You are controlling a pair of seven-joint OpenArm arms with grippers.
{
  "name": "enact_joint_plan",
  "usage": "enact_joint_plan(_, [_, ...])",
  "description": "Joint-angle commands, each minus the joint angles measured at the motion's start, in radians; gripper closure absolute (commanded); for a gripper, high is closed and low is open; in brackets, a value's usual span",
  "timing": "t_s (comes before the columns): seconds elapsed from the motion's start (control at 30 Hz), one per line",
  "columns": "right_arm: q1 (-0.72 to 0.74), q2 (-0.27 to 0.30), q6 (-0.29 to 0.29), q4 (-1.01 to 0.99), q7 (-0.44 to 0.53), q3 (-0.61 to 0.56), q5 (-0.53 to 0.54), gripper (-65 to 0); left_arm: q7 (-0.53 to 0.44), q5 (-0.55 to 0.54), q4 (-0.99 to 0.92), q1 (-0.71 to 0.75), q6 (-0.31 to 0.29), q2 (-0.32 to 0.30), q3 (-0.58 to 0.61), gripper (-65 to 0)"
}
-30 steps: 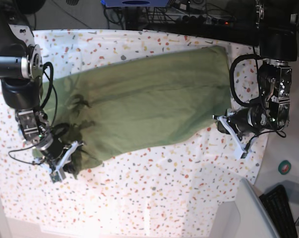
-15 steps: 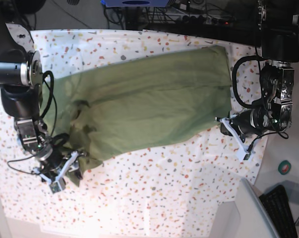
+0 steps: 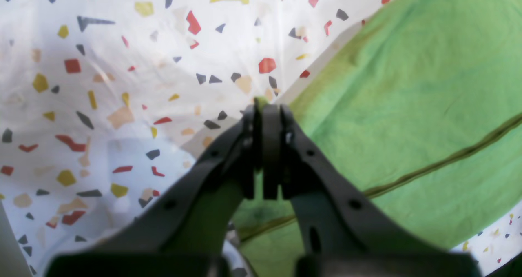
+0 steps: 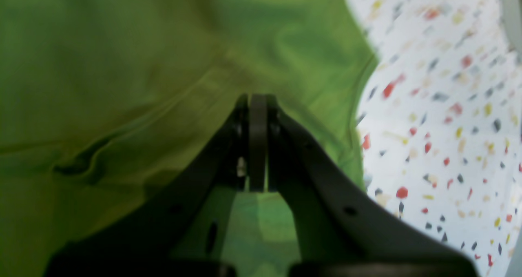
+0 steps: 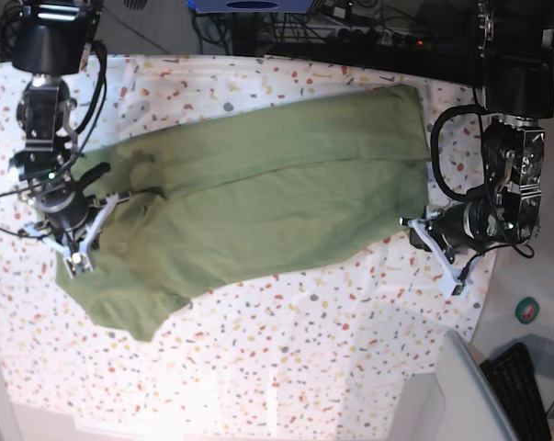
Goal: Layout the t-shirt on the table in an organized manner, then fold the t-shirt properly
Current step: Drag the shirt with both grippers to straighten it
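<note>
The olive-green t-shirt [image 5: 277,184] lies spread lengthwise across the speckled table [image 5: 304,349], with a sleeve flap hanging toward the front left. My left gripper [image 5: 412,225] sits at the shirt's right front corner. In the left wrist view the gripper [image 3: 265,105] is shut, and a sliver of the t-shirt [image 3: 408,105] edge shows between its tips over the table [image 3: 122,65]. My right gripper [image 5: 77,257] hovers over the shirt's left end. In the right wrist view the gripper [image 4: 257,99] is shut with nothing seen between its pads, above the t-shirt [image 4: 102,65] beside the bare table [image 4: 440,126].
A grey bin [image 5: 460,395] stands off the table's front right corner, with a keyboard [image 5: 520,386] and a green tape roll [image 5: 526,310] beyond it. Cables and equipment [image 5: 350,32] line the far edge.
My right arm has let go of the bunched left corner, swung up toward the back left and shut again over the shirt. The sleeve flap now lies flat. The left arm has barely moved.
</note>
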Motion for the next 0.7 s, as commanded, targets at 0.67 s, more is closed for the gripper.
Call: enact_joint_plan(0.67, [-0.225,0.006,-0.265,-0.037,0.017,0.005,0.006,0.0,-0.014,0.242,-0.057,-0.118,-0.004,0.038,0.003,0.0])
